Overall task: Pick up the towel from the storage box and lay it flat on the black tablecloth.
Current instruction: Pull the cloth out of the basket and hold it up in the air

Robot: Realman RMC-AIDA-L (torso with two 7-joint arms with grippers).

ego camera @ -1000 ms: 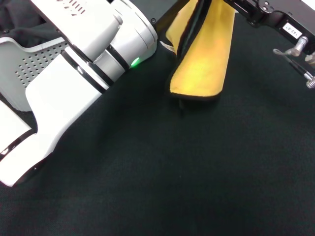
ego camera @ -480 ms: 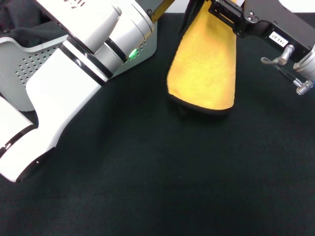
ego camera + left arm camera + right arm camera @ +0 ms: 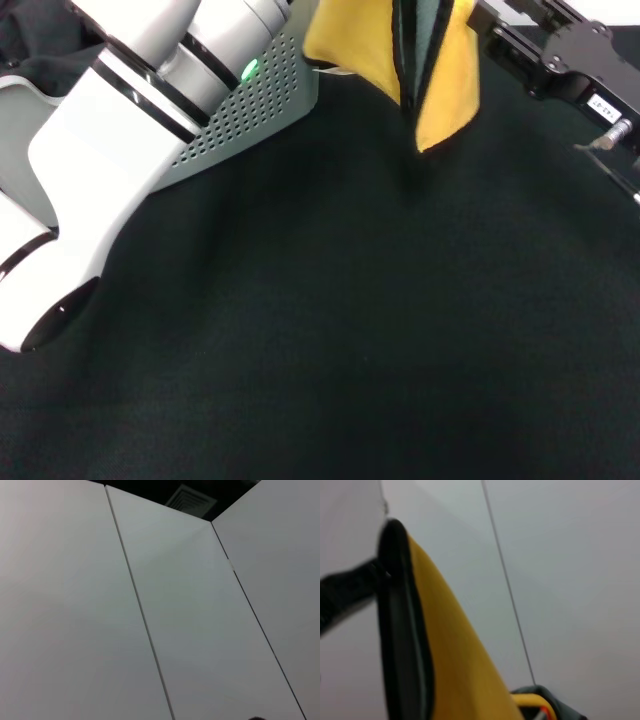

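Observation:
The towel (image 3: pixel 445 75) hangs in the air at the top centre of the head view. It is folded along a black stitched edge, yellow outside, with a strip of its grey-green face (image 3: pixel 427 30) showing. Its lower tip hovers above the black tablecloth (image 3: pixel 350 330). The right arm's black wrist (image 3: pixel 560 50) is close beside it on the right. In the right wrist view the towel (image 3: pixel 455 650) fills the near field, and a dark finger (image 3: pixel 350 587) meets its black edge. The storage box (image 3: pixel 245 115) stands at the upper left, partly behind my white left arm (image 3: pixel 110 150), whose gripper is out of frame.
Dark clothing (image 3: pixel 40 45) lies in the far left corner behind the box. The left wrist view shows only pale wall panels (image 3: pixel 150 605). The tablecloth spreads across the middle and front of the head view.
The towel has come down and moved away, and its hem still hangs above the tablecloth. It now shows its grey-green inside. The left arm rose, uncovering the box wall; the right wrist shifted right.

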